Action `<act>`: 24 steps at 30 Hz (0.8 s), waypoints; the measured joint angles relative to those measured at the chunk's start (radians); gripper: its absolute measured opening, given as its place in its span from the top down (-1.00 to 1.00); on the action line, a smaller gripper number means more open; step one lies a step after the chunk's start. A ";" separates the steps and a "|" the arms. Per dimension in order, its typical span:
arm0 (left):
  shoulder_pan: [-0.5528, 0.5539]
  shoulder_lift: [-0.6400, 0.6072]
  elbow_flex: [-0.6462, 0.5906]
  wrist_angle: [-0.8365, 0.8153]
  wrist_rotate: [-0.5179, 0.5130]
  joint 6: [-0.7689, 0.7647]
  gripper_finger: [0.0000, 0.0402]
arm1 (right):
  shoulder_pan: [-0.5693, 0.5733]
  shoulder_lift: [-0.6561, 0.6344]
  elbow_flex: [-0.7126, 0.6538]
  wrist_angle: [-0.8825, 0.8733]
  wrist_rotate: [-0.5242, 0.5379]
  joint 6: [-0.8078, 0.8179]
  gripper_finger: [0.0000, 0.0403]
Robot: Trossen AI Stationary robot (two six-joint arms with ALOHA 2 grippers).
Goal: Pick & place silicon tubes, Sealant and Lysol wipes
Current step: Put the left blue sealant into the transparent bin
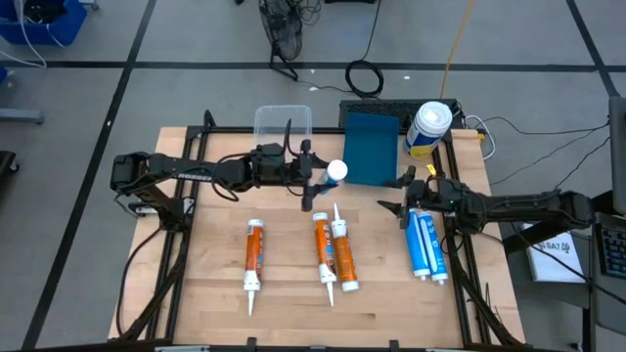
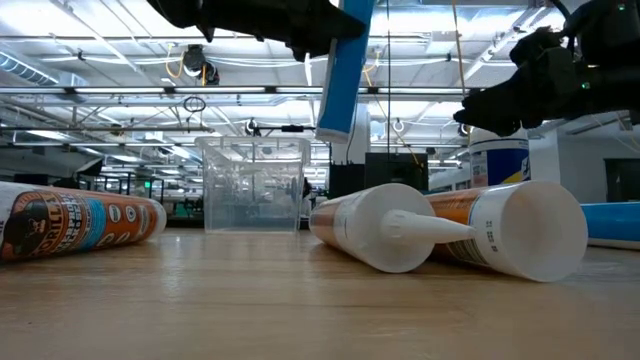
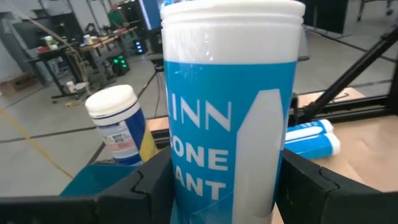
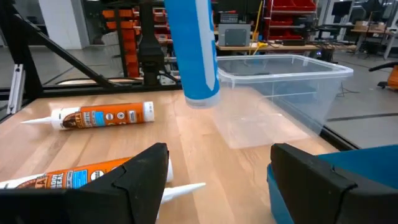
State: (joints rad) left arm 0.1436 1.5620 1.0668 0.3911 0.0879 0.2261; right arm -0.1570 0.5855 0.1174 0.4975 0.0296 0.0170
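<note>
Above the wooden table [image 1: 293, 303], left gripper [image 1: 315, 182] clamps blue sealant tube [image 1: 335, 171] (right gripper [image 1: 399, 208] gapes empty).

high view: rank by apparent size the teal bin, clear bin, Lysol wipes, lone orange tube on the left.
1. teal bin and clear bin: similar footprint, too close to rank.
2. Lysol wipes: seen mostly end-on from above; its true height is not shown.
3. lone orange tube: long but thin, so it looks smallest.
</note>
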 joint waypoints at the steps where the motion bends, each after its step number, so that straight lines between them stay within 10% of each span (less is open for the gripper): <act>1: 0.000 0.000 0.000 0.001 -0.013 0.000 -0.08 | 0.000 -0.005 -0.004 -0.001 0.000 0.004 -0.30; 8: -0.009 -0.033 0.000 -0.054 -0.041 0.007 -0.08 | 0.000 -0.011 -0.021 -0.007 0.000 0.024 -0.30; 24: -0.192 -0.313 0.001 -0.474 -0.455 0.117 -0.08 | 0.000 -0.031 -0.023 -0.032 0.003 0.021 -0.30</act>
State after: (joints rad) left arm -0.0488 1.2489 1.0676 -0.0829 -0.3672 0.3427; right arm -0.1570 0.5543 0.0944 0.4652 0.0326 0.0376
